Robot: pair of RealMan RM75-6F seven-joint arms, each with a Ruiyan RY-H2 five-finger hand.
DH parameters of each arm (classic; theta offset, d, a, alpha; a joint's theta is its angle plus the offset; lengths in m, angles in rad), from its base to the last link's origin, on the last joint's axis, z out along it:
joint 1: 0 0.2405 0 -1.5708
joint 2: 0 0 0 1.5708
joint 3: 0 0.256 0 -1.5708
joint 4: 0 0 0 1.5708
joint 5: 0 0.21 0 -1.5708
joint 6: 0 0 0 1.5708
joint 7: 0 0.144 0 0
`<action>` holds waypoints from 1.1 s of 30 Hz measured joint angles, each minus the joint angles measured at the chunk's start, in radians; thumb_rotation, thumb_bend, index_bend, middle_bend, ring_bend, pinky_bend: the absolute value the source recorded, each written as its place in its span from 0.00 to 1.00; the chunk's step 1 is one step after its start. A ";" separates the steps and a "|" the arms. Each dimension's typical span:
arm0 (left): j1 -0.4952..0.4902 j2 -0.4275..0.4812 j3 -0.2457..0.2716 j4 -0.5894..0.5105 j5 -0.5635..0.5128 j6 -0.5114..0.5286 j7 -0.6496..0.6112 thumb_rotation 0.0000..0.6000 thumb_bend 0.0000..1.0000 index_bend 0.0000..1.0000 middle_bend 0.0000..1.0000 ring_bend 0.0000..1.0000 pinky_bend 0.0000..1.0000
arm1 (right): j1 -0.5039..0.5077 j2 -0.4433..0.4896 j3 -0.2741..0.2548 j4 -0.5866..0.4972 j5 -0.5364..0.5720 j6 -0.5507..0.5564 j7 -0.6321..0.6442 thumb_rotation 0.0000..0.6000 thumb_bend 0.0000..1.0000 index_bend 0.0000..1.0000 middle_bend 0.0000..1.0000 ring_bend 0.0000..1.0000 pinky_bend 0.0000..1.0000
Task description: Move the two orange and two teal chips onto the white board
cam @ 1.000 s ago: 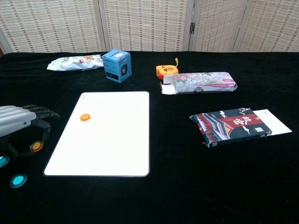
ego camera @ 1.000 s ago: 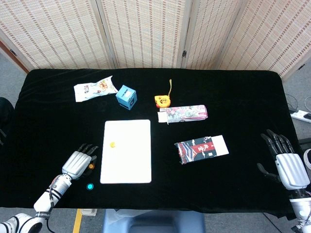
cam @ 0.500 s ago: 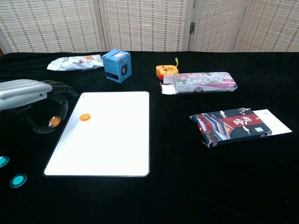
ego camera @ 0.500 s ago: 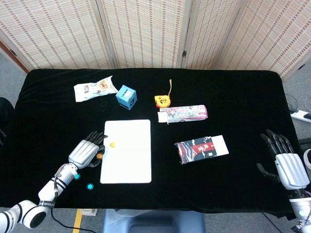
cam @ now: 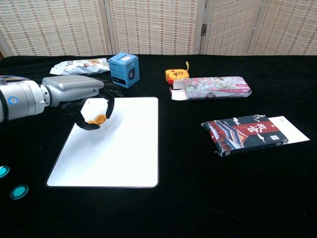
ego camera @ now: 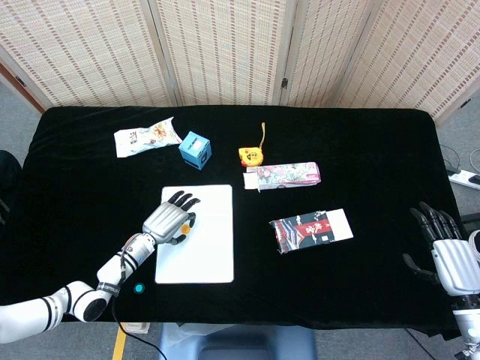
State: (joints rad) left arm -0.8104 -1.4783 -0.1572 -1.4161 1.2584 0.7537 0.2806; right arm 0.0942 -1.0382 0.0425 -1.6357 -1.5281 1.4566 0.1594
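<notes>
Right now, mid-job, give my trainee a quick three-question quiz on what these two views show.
1. True or false: the left hand pinches an orange chip above the white board.
2. Which lies nearest the board's far left corner? A) blue box B) yellow tape measure C) dark packet
3. Fill in: the two teal chips lie on the black cloth, to the board's ____.

Key
1. True; the chest view shows the chip between its fingertips.
2. A
3. Left. One chip is cut off by the frame's edge. The right hand hovers open and idle at the table's right edge.
</notes>
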 measured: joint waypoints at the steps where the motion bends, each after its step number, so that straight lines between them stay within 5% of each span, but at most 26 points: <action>1: -0.007 -0.007 -0.002 0.009 -0.017 -0.008 0.010 1.00 0.38 0.51 0.14 0.02 0.00 | -0.001 0.000 0.000 0.001 0.000 0.001 0.002 1.00 0.36 0.00 0.02 0.00 0.00; 26: -0.117 -0.083 0.011 0.096 -0.278 -0.066 0.153 1.00 0.38 0.47 0.14 0.00 0.00 | -0.003 -0.007 -0.001 0.020 0.007 -0.010 0.015 1.00 0.36 0.00 0.02 0.00 0.00; 33: -0.111 -0.056 0.016 0.046 -0.280 -0.042 0.134 1.00 0.38 0.36 0.13 0.00 0.00 | -0.003 -0.004 0.002 0.018 0.008 -0.010 0.014 1.00 0.36 0.00 0.02 0.00 0.00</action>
State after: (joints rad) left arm -0.9217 -1.5345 -0.1414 -1.3697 0.9782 0.7116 0.4148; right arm 0.0913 -1.0423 0.0444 -1.6177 -1.5205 1.4468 0.1739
